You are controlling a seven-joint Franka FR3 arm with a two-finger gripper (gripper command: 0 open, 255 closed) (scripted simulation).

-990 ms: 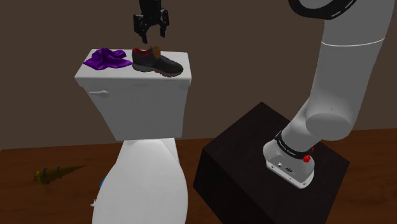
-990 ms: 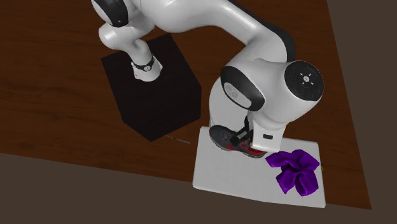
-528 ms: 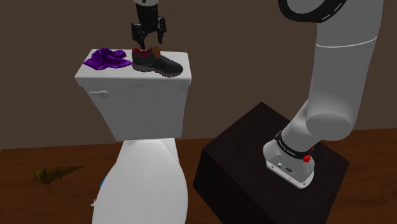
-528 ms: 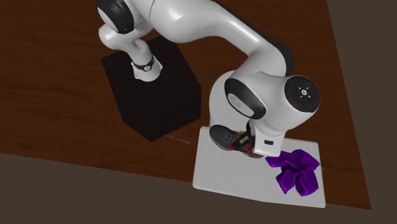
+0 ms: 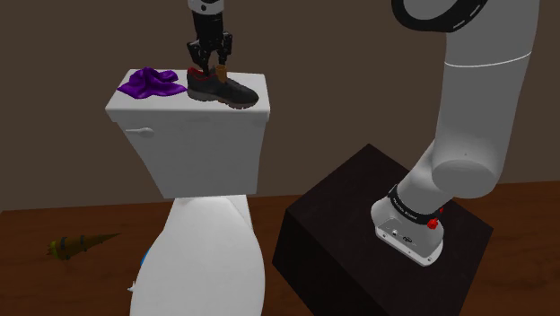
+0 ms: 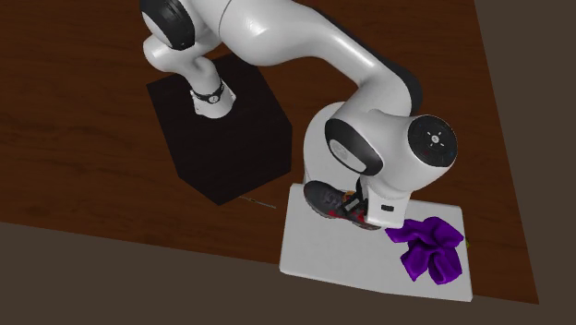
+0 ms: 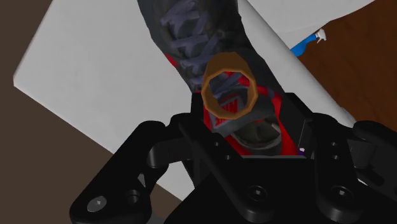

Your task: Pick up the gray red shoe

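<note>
A dark gray shoe [image 5: 226, 89] with red trim and a tan tongue loop lies on the white toilet tank lid [image 5: 184, 108], toe pointing toward the shoulder view's right. My black gripper [image 5: 207, 65] has come straight down on the shoe's heel end, and its fingers are shut on the collar. In the wrist view the shoe [image 7: 191, 32] runs away from the gripper [image 7: 245, 124], with the tan loop [image 7: 230, 86] just ahead of the fingers. From the second exterior view the arm's wrist covers the heel of the shoe [image 6: 323, 198].
A crumpled purple cloth [image 5: 150, 83] lies on the lid close beside the shoe's heel, also seen as the cloth [image 6: 427, 247]. The toilet bowl [image 5: 202, 260] stands below, the black stand [image 5: 336, 220] to its right. A brown object [image 5: 76, 243] lies on the wooden floor.
The gripper has dropped from above the shoe onto its heel end, and its fingers have gone from wide apart to shut on the collar. The shoe has not moved.
</note>
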